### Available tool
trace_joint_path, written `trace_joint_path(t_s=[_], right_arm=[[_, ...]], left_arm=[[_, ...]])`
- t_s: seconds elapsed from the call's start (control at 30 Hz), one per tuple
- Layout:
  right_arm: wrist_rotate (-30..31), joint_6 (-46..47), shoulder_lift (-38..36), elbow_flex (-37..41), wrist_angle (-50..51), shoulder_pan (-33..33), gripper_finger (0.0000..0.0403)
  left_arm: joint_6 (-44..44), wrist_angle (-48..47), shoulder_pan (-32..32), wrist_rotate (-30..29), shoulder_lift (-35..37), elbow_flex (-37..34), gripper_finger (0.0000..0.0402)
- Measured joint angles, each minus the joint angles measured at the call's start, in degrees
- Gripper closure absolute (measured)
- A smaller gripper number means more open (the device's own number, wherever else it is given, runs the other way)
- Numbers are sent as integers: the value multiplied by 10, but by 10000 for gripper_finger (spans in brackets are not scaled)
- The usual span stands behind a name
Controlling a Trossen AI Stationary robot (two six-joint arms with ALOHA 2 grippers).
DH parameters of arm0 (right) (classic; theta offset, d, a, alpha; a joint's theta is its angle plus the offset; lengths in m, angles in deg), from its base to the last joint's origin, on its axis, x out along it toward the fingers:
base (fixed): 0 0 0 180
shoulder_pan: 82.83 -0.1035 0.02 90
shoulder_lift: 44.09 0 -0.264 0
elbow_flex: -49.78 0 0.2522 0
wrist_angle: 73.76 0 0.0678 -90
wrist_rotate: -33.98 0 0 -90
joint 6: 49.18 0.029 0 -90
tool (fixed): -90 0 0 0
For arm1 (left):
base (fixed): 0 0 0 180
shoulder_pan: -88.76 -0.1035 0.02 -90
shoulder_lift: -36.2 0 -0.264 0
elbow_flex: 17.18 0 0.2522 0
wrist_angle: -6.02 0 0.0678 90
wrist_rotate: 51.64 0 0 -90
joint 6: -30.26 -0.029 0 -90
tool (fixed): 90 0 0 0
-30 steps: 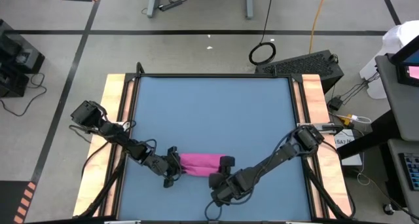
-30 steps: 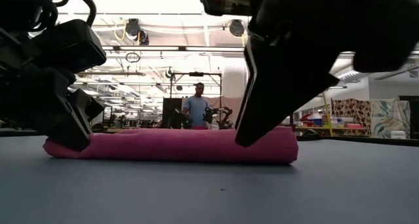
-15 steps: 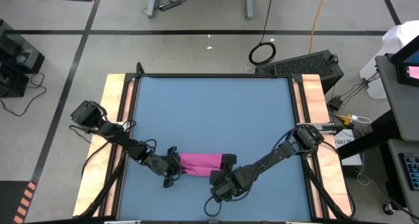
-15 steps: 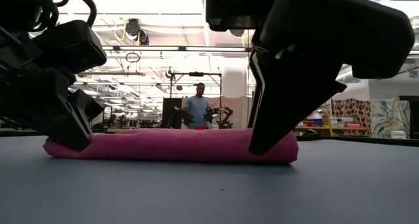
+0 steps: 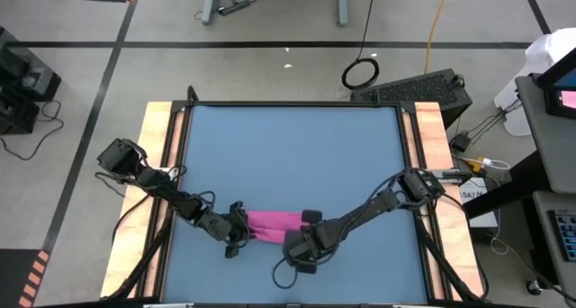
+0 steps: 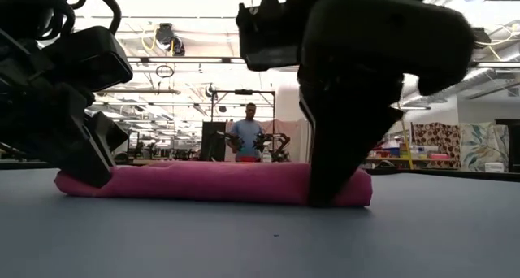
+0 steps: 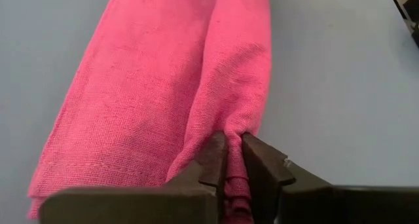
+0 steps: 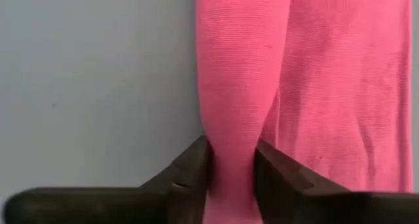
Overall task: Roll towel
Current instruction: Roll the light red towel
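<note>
Magenta-pink soft fabric towel (image 5: 274, 222), rolled long on the blue tabletop (image 5: 288, 155) at lower centre, is pinched at opposite ends by left pincer (image 7: 234, 160) and right pincer (image 8: 232, 164).

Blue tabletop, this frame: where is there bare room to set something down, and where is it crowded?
Bare: the whole far half of the tabletop, between the wooden side rails, up to the far edge. Crowded: the near strip, where the towel lies with the left gripper and right gripper clamped on its two ends.
</note>
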Motion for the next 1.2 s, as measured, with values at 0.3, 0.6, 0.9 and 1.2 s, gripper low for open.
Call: trace_joint_path(t_s=[0.3, 0.6, 0.9, 1.2], right_arm=[[-87, -28, 0, 0, 0, 37, 385], [-186, -52, -14, 3, -9, 85, 383], [-225, -78, -14, 3, -13, 112, 383], [-219, -96, -14, 3, -13, 108, 383]], left_arm=[[-65, -12, 22, -19, 61, -2, 264], [-167, 7, 83, -147, 112, -1, 209], [-195, 34, 98, -207, 43, 0, 162], [-181, 45, 85, -205, -11, 0, 124]])
